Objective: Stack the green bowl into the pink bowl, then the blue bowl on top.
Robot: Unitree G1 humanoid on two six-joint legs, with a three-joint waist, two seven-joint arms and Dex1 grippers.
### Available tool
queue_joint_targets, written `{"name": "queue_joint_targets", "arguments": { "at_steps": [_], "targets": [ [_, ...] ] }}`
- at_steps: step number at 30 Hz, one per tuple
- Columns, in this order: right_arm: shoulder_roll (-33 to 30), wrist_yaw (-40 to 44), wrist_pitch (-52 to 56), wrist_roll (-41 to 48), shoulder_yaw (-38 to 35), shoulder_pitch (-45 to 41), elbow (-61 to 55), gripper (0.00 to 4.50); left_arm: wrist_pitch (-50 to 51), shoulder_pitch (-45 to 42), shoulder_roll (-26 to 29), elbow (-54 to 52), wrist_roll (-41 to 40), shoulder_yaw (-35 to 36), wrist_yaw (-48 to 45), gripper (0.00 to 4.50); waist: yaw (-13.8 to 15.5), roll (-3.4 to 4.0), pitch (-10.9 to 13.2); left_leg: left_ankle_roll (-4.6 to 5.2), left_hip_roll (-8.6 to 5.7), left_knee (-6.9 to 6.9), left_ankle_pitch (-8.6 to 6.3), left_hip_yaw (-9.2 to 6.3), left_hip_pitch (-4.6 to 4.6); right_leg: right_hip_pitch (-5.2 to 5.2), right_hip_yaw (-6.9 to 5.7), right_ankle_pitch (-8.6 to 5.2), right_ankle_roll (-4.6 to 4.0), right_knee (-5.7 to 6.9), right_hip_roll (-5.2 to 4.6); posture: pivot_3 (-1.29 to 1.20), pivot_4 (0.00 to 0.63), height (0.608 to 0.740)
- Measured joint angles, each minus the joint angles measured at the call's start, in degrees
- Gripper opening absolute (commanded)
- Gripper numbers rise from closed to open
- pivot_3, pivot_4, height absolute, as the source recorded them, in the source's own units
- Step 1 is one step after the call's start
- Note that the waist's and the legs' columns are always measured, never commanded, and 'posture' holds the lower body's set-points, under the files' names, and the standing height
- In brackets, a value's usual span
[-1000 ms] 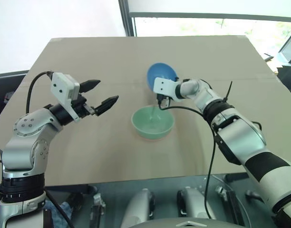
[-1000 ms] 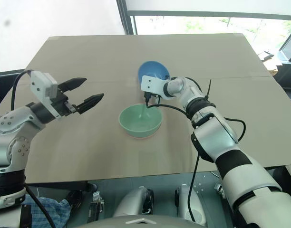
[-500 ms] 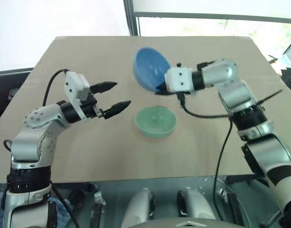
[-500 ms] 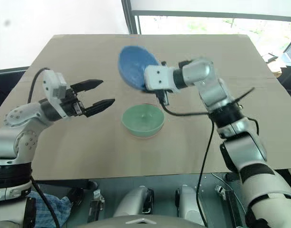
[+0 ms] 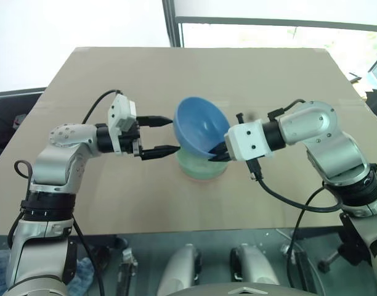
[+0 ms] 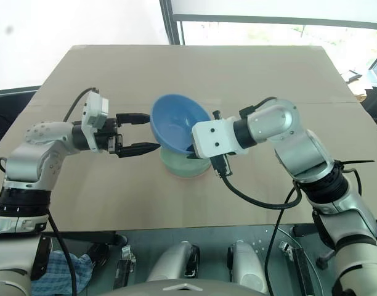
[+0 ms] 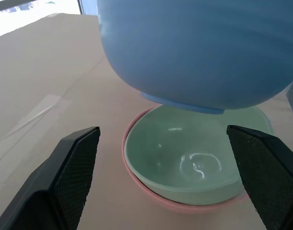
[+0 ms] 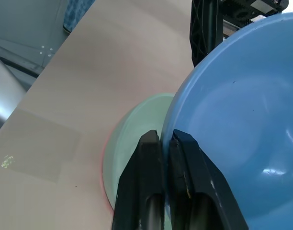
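Blue bowl (image 5: 201, 127) rim pinched by right gripper (image 8: 161, 143), above green bowl (image 7: 194, 160)

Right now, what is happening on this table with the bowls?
The robot is stacking bowls. The green bowl already sits inside the pink bowl on the table. The right pincer pinches the rim of the blue bowl and holds it tilted in the air just above the other two, not yet set down. The left pincer hovers open beside the stack, holding nothing.
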Motion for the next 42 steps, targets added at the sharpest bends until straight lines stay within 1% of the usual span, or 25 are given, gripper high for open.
{"name": "queue_joint_targets", "arguments": {
  "at_steps": [2, 3, 4, 5, 6, 10, 12, 14, 15, 17, 19, 22, 24, 26, 27, 29, 33, 42],
  "targets": [
    [-0.6, -0.3, 1.0, 0.0, 0.2, 0.0, -0.6, 2.26, -0.3, -1.0, 0.0, 0.9, 0.4, -0.3, -0.9, 4.5, 0.1, -0.01, 0.0, 0.0, 0.0, 0.03, 0.0, 0.0, 0.0, 0.01, -0.02, 0.0, 0.0, 0.0, 0.0, 0.0, 0.15, 0.74],
    [-1.0, -0.3, 1.5, 0.1, 0.4, 0.0, -0.7, 2.78, -0.5, -1.4, 0.0, 1.5, 0.4, -0.3, -1.3, 4.5, 0.1, -0.01, 0.0, 0.01, 0.0, 0.05, 0.0, 0.0, 0.0, 0.01, -0.02, 0.0, 0.0, 0.0, 0.0, 0.0, 0.15, 0.74],
    [-1.2, -0.3, 1.8, 0.2, 0.5, 0.0, -0.7, 3.08, -0.6, -1.6, 0.0, 1.6, 0.5, -0.3, -1.4, 4.5, 0.0, -0.01, 0.0, 0.01, 0.0, 0.07, 0.0, 0.0, 0.0, 0.02, -0.02, 0.0, 0.0, 0.01, 0.0, 0.0, 0.15, 0.74],
    [-1.3, -0.4, 2.0, 0.2, 0.5, 0.0, -0.7, 3.56, -0.6, -1.6, 0.0, 1.6, 0.5, -0.3, -1.6, 4.5, 0.0, -0.01, 0.0, 0.02, 0.0, 0.08, 0.0, 0.0, -0.01, 0.02, -0.02, 0.0, 0.0, 0.01, 0.0, 0.0, 0.15, 0.74],
    [-1.5, -0.6, 2.1, 0.4, 0.5, 0.0, -0.8, 3.92, -0.6, -1.6, 0.0, 1.6, 0.5, -0.3, -1.9, 4.5, 0.0, -0.01, 0.0, 0.02, 0.0, 0.08, 0.0, 0.0, -0.01, 0.02, -0.02, 0.0, 0.0, 0.02, 0.01, 0.0, 0.15, 0.74],
    [-2.7, -1.9, 4.0, 1.6, -0.3, 0.4, -1.6, 3.92, -0.4, -1.6, 0.1, 1.3, 0.4, -0.3, -2.2, 4.5, 0.0, -0.02, 0.0, 0.02, 0.01, 0.1, -0.01, -0.01, -0.01, 0.02, -0.02, 0.0, 0.0, 0.03, 0.02, 0.0, 0.15, 0.74],
    [-3.0, -3.3, 5.4, 2.3, -1.9, 1.2, -1.7, 3.92, 0.1, -1.4, 0.1, 0.8, 0.4, -0.2, -1.8, 4.5, 0.1, -0.02, 0.0, 0.03, 0.01, 0.13, -0.01, -0.01, -0.01, 0.04, -0.02, 0.0, 0.01, 0.03, 0.02, 0.0, 0.15, 0.74],
    [-3.4, -5.1, 6.6, 4.4, -5.5, 3.6, -1.9, 3.92, 0.2, -0.6, 0.0, -0.6, 0.4, 0.0, 0.1, 4.5, 0.2, -0.05, 0.0, 0.07, 0.01, 0.16, -0.03, -0.03, -0.02, 0.07, -0.03, 0.0, 0.01, 0.02, 0.01, 0.0, 0.15, 0.74],
    [-3.6, -6.8, 7.2, 6.4, -9.9, 7.0, -2.1, 3.92, 0.6, 0.8, -0.1, -2.4, 0.4, 0.5, 2.0, 4.5, 0.4, -0.08, 0.0, 0.13, 0.02, 0.18, -0.07, -0.05, -0.03, 0.1, -0.04, 0.0, 0.01, -0.01, -0.01, 0.0, 0.15, 0.74],
    [-4.9, -8.4, 6.3, 8.3, -16.1, 12.3, -1.6, 3.92, 1.6, 3.2, -0.2, -4.4, 0.4, 1.4, 4.4, 4.5, 0.7, -0.08, 0.0, 0.21, 0.0, 0.21, -0.12, -0.02, -0.05, 0.1, -0.03, 0.0, 0.01, -0.04, -0.05, 0.0, 0.15, 0.74],
    [-7.8, -8.7, 2.3, 9.2, -22.3, 19.0, 0.1, 3.92, 2.4, 6.0, -0.2, -6.0, 0.4, 2.5, 7.2, 4.5, 1.0, -0.07, 0.0, 0.25, -0.01, 0.22, -0.15, 0.01, -0.06, 0.11, -0.02, 0.0, 0.02, -0.09, -0.07, 0.0, 0.15, 0.74],
    [-10.1, -7.7, -5.0, 11.5, -30.7, 29.1, 3.9, 3.92, 1.5, 11.3, -0.6, -9.5, 1.0, 4.6, 11.2, 4.5, 1.4, -0.06, 0.0, 0.25, 0.01, 0.21, -0.15, 0.02, 0.0, 0.18, -0.01, 0.0, 0.01, -0.12, -0.06, 0.0, 0.15, 0.74],
    [-10.8, -5.9, -9.3, 13.3, -35.5, 35.4, 7.0, 3.92, -0.2, 15.2, -1.7, -11.6, 1.7, 5.9, 13.4, 4.5, 1.5, -0.06, 0.0, 0.26, 0.03, 0.19, -0.16, 0.01, 0.11, 0.33, -0.01, 0.0, 0.01, -0.15, -0.07, 0.0, 0.15, 0.74],
    [-11.1, -4.1, -12.9, 14.6, -38.8, 40.4, 10.6, 3.92, -1.2, 18.9, -2.5, -12.2, 2.3, 6.5, 15.0, 4.5, 1.5, -0.04, 0.0, 0.31, 0.05, 0.2, -0.19, 0.02, 0.18, 0.4, -0.01, 0.0, 0.01, -0.15, -0.08, 0.0, 0.15, 0.74],
    [-11.1, -2.8, -15.5, 15.7, -39.8, 42.5, 12.1, 3.92, -1.7, 20.1, -3.2, -12.4, 2.7, 6.5, 16.2, 4.5, 1.3, -0.01, 0.0, 0.47, 0.1, 0.27, -0.29, 0.03, 0.26, 0.43, -0.01, 0.0, 0.01, -0.07, -0.08, 0.0, 0.15, 0.74],
    [-11.1, -2.2, -16.4, 16.4, -40.2, 42.9, 12.3, 3.92, -2.3, 20.4, -3.4, -12.7, 2.8, 6.5, 16.4, 4.5, 1.2, 0.0, 0.0, 0.46, 0.13, 0.33, -0.29, 0.04, 0.3, 0.45, -0.01, 0.0, 0.0, -0.01, -0.07, 0.0, 0.15, 0.74],
    [-11.6, 0.6, -20.5, 19.0, -42.5, 47.7, 15.2, 3.92, -7.0, 25.9, -4.8, -13.4, 3.3, 8.7, 17.5, 4.5, 1.4, 0.04, 0.0, 0.49, 0.15, 0.31, -0.31, 0.04, 0.36, 0.54, -0.01, -0.01, -0.02, -0.07, -0.07, 0.0, 0.15, 0.74],
    [-13.7, 2.2, -21.8, 22.5, -44.1, 48.2, 17.9, 3.92, -11.0, 28.1, -5.5, -13.7, 3.6, 11.0, 18.6, 4.5, 1.5, 0.05, 0.0, 0.52, 0.13, 0.31, -0.33, 0.04, 0.29, 0.52, -0.02, 0.0, -0.02, -0.14, -0.1, 0.0, 0.15, 0.74]
  ]
}}
